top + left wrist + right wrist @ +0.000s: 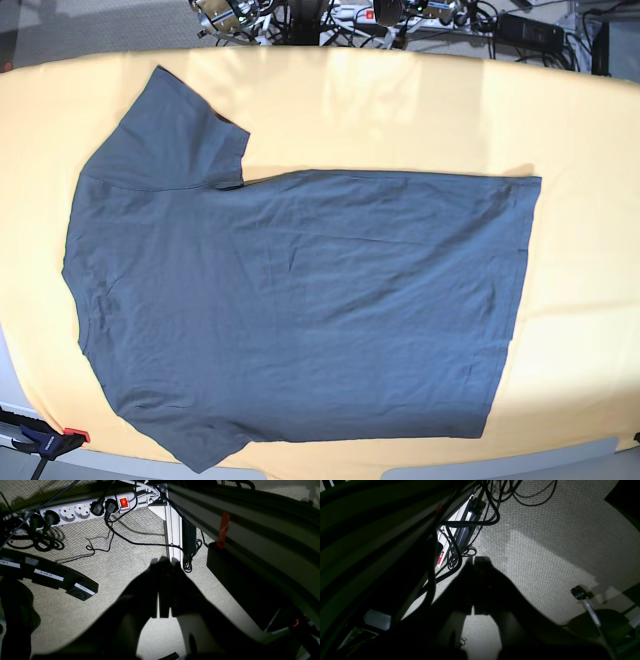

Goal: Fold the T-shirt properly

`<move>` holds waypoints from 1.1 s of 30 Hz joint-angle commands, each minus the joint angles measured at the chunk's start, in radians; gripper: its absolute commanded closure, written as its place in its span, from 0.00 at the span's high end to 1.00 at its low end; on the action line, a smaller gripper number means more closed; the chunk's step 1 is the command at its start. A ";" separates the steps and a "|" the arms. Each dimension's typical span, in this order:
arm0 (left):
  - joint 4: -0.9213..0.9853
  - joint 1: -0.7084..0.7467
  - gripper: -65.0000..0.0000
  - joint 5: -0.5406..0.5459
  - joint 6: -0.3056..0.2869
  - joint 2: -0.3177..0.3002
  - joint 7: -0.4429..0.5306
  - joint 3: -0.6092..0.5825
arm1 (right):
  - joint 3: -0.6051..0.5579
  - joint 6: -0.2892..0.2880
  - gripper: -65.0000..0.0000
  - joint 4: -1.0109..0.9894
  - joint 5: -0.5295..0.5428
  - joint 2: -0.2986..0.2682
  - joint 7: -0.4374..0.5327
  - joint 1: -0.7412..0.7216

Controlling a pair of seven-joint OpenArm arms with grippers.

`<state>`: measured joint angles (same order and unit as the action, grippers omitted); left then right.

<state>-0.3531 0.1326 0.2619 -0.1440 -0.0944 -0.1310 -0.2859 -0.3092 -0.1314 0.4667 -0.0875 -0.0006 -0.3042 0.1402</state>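
While spread flat, T-shirt [300, 310] slate-grey, neck left; left gripper [164, 562], right gripper [478, 561] closed, empty.

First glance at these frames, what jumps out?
A dark slate-grey short-sleeved T-shirt lies spread flat across the yellow table, collar end at the base view's left, hem at its right. Both wrist cameras look down at carpet instead: the left gripper is shut above a white power strip with a glowing red switch.

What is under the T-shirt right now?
The T-shirt lies spread flat on the yellow table, which shows all around it. Anything beneath the cloth itself is covered and cannot be seen.
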 commanded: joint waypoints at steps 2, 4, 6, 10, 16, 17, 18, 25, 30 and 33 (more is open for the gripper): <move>-0.007 0.000 0.00 -0.003 -0.011 -0.003 0.003 0.000 | 0.002 -0.007 0.00 0.011 0.002 0.004 0.000 -0.002; -0.007 0.000 0.00 -0.003 -0.011 -0.003 0.003 0.000 | 0.002 -0.007 0.00 0.011 0.002 0.004 -0.004 -0.002; -0.007 0.000 0.00 -0.003 -0.011 -0.003 0.003 0.000 | 0.002 -0.008 0.00 0.011 0.001 0.004 -0.004 -0.002; -0.007 0.000 0.00 -0.003 -0.011 -0.003 0.003 0.000 | 0.002 -0.007 0.00 0.011 0.001 0.004 -0.004 -0.002; -0.007 0.000 0.00 -0.003 -0.011 -0.003 0.003 0.000 | 0.002 -0.008 0.00 0.011 0.001 0.004 -0.004 -0.002; -0.007 0.000 0.00 -0.003 -0.011 -0.003 0.003 0.000 | 0.002 -0.008 0.00 0.011 0.002 0.004 -0.004 -0.002; -0.007 0.000 0.00 -0.003 -0.011 -0.003 0.003 0.000 | 0.002 -0.007 0.00 0.011 0.002 0.004 -0.003 -0.002; -0.007 0.000 0.00 -0.003 -0.011 -0.003 0.003 0.000 | 0.002 -0.007 0.00 0.011 0.001 0.003 -0.004 -0.002; -0.038 0.003 0.00 -0.031 -0.012 -0.006 -0.053 0.000 | 0.002 -0.011 0.00 0.028 0.000 0.003 -0.092 0.001; -0.056 0.006 0.00 -0.072 -0.012 -0.006 -0.146 0.000 | 0.002 -0.011 0.00 0.043 0.000 -0.002 -0.198 0.019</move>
<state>-0.4057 0.1329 0.1925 -0.1474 -0.0975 -0.2756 -0.2859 -0.3092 -0.1390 0.5056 -0.0872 -0.0006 -0.4969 0.1528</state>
